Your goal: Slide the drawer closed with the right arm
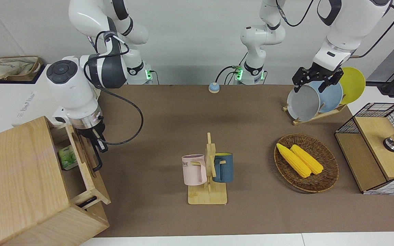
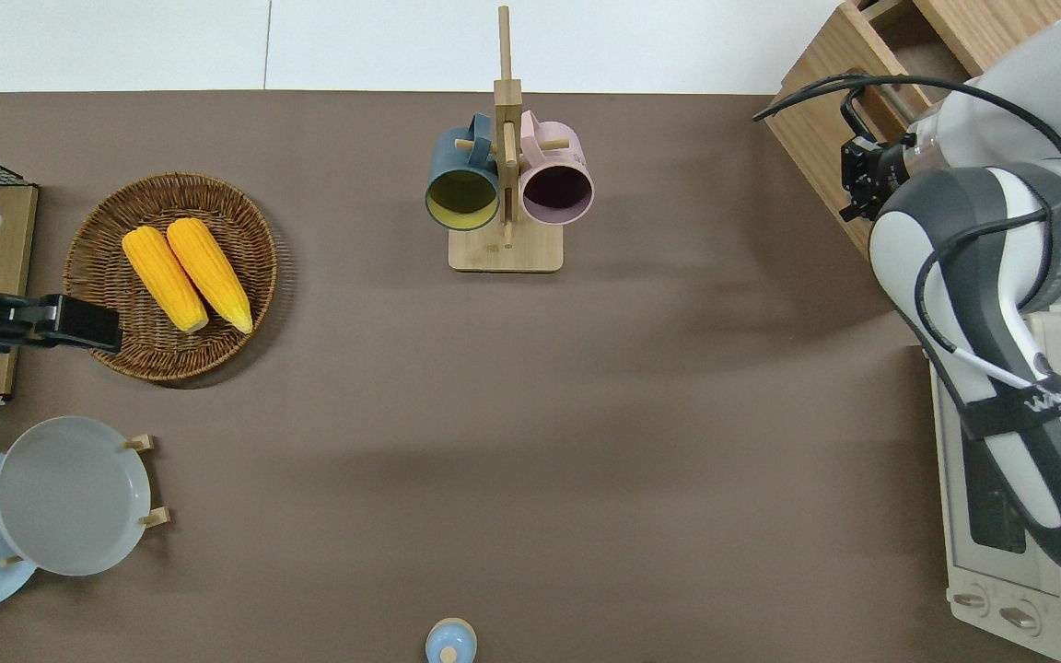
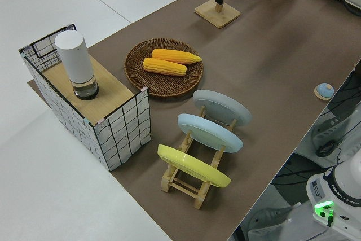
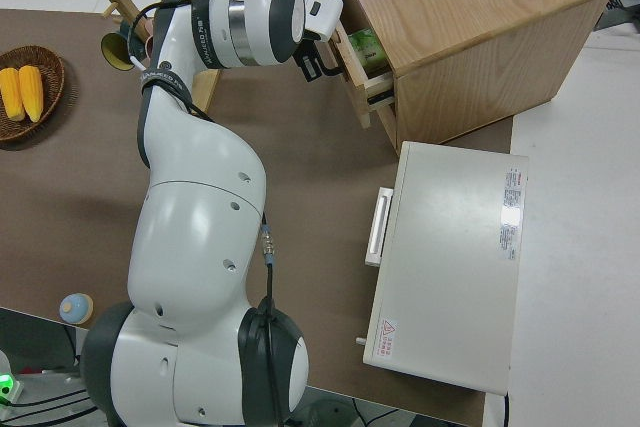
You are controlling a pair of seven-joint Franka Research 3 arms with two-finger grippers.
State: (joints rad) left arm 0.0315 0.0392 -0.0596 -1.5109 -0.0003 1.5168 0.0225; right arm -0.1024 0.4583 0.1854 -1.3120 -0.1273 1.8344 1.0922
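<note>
Two bits of writing can be read: "ME" on the pink mug (image 1: pixel 194 169), the rest of the word hidden round its side, and a strap on the right arm (image 2: pixel 1000 276) whose lettering starts "WA", the rest lost at the fold. The white oven (image 4: pixel 445 267) carries a red triangle sticker and small print too fine to read. A green packet (image 1: pixel 67 157) lies inside the drawer (image 1: pixel 84 160), mostly in view; its label cannot be made out.

The drawer sits at the right arm's end of the surface (image 1: pixel 251 112) and sticks only partly out of the box. Its black bar handle (image 1: pixel 96 155) faces the middle of the surface. The right end effector (image 1: pixel 96 138) is at that handle on the drawer front, but whether its fingers are clenched or released cannot be told, since the wrist covers them in the overhead view. The arm's elbow runs out of the overhead view at the edge.

The left arm is parked; its end effector (image 1: pixel 316 77) shows spread, released fingers with nothing between them.

The blue mug (image 1: pixel 223 167) hangs on the wooden stand (image 1: pixel 208 184) beside the pink one.
</note>
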